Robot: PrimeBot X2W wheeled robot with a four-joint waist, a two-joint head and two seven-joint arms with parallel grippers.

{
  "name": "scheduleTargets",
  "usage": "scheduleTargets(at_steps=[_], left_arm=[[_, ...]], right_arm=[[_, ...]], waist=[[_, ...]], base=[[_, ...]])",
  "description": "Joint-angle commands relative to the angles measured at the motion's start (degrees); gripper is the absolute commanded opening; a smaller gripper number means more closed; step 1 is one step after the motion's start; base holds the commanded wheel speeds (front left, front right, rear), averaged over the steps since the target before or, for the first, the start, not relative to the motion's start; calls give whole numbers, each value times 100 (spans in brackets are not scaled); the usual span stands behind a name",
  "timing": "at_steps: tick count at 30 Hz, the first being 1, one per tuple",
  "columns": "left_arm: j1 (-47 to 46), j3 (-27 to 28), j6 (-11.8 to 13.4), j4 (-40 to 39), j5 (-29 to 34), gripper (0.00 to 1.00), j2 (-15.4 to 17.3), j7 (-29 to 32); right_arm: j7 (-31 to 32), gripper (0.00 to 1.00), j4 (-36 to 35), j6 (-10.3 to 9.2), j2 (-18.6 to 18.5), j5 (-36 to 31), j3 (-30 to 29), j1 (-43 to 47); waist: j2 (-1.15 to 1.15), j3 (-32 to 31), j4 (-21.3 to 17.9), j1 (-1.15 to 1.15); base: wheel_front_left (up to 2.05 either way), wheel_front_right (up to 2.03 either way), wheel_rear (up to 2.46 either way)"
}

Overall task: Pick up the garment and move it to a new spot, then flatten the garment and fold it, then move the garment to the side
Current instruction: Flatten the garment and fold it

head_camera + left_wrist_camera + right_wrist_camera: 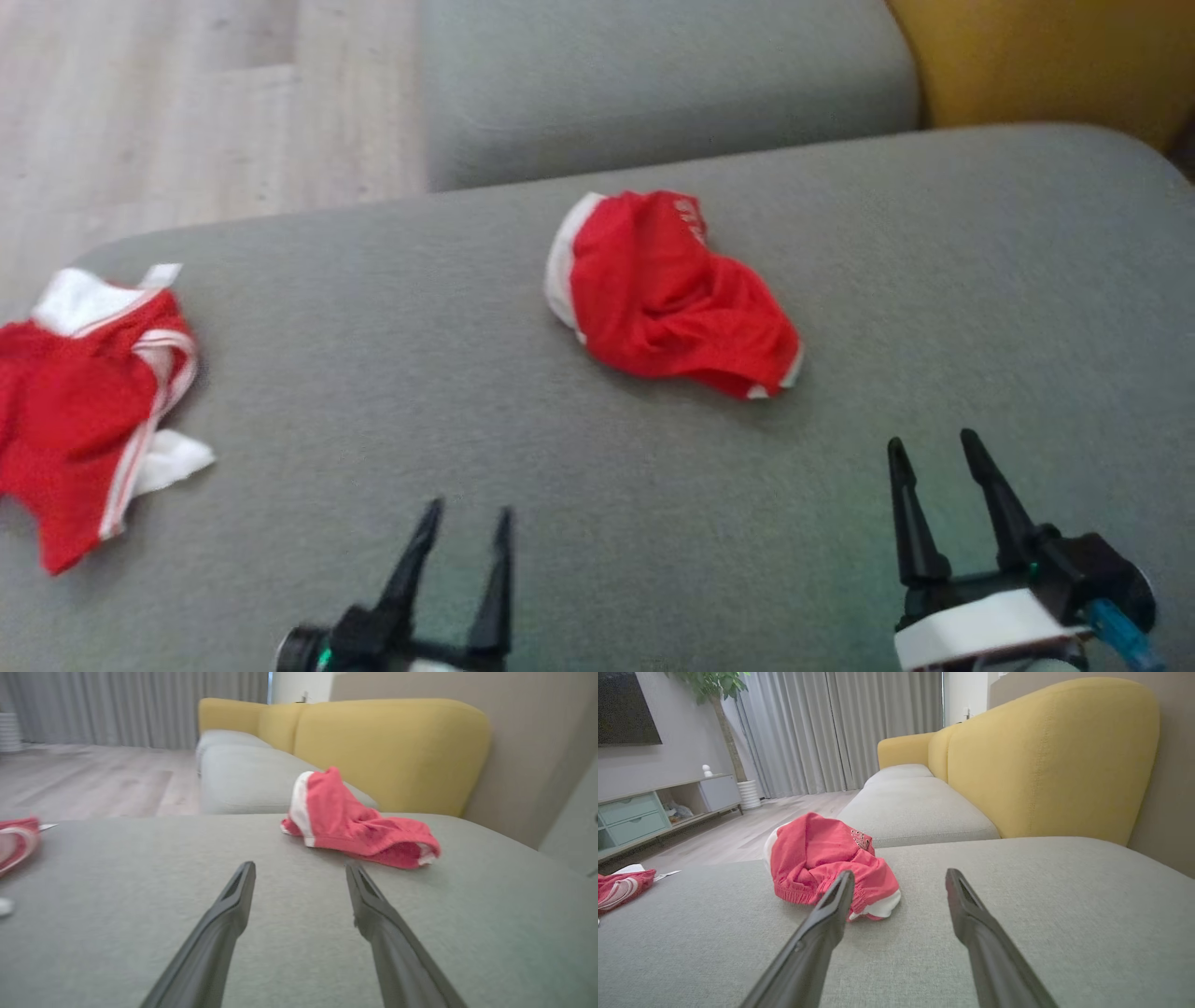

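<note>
A crumpled red garment (pixel 667 299) with white trim lies bunched near the middle of the grey sofa seat (pixel 392 327). It also lies ahead and to the right in the left wrist view (pixel 355 826), and just past the left finger in the right wrist view (pixel 817 854). My left gripper (pixel 470 509) hovers open at the near edge, well short of it, with nothing between its fingers (pixel 300 864). My right gripper (pixel 932 437) is open too, near the garment's lower right corner and apart from it (pixel 900 871).
A second red and white garment (pixel 84 401) lies spread at the seat's left end (pixel 621 886). Behind stand another grey cushion (pixel 653 84) and the yellow backrest (pixel 1046 56). Wooden floor (pixel 187 112) lies beyond the left edge.
</note>
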Motion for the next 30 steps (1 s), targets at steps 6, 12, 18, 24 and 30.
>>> scheduleTargets(at_steps=[6,12,18,24,30], left_arm=[[-1314,-469,-492,650,406,100,-14,-30],[-2218,-1116,-713,1692,812,100,-14,-30],[-2902,-1298,-624,2301,981,100,-14,-30],[-3489,-1278,-478,2775,1162,100,40,-30],[-3877,-1104,-181,3008,1205,100,159,-30]], right_arm=[[-15,100,-198,39,-35,110,358,-529],[-15,100,-223,39,-35,204,511,-754],[-15,100,-276,39,-35,289,588,-929],[-15,100,-376,39,-35,383,593,-994],[-15,100,-419,39,-35,475,611,-1022]], waist=[[0,780,-805,0],[0,1177,-1381,0],[0,1441,-1870,0],[0,1747,-2281,0],[0,1953,-2515,0]], base=[[0,0,0],[0,0,0],[0,0,0],[0,0,0],[0,0,0]])
